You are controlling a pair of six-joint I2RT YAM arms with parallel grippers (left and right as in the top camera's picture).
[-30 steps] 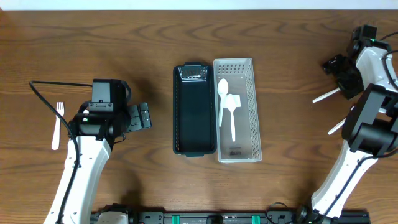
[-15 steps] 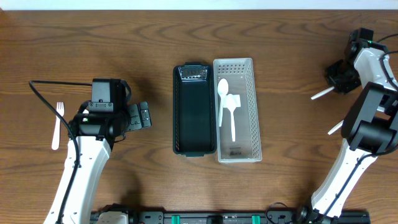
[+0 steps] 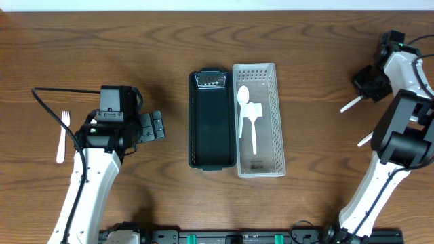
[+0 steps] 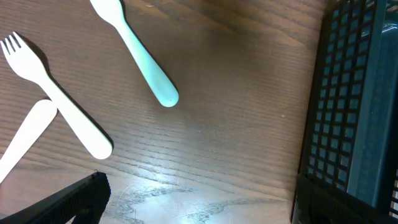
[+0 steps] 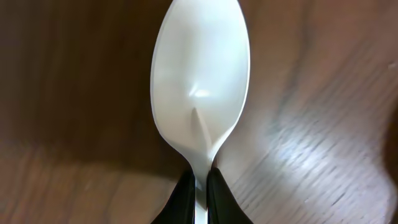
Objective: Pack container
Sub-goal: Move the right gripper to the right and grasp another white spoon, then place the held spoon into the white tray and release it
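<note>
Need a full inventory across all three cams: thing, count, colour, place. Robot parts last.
brown wooden table: 1, brown, under everything
black plastic lattice container: 1, black, table centre
white perforated plastic basket: 1, white, right beside the black container
white plastic spoons: 2, white, lying in the white basket
white plastic fork: 1, white, far left of table
white fork, white flat handle, pale blue-green handle: 1 each, left wrist view, on table near container; fork maybe the far-left one, cannot tell
held white plastic spoon: 1, white, in right gripper
white utensil handle: 1, white, right side, partly hidden by arm
left gripper: open, empty
right gripper: shut on held spoon
</note>
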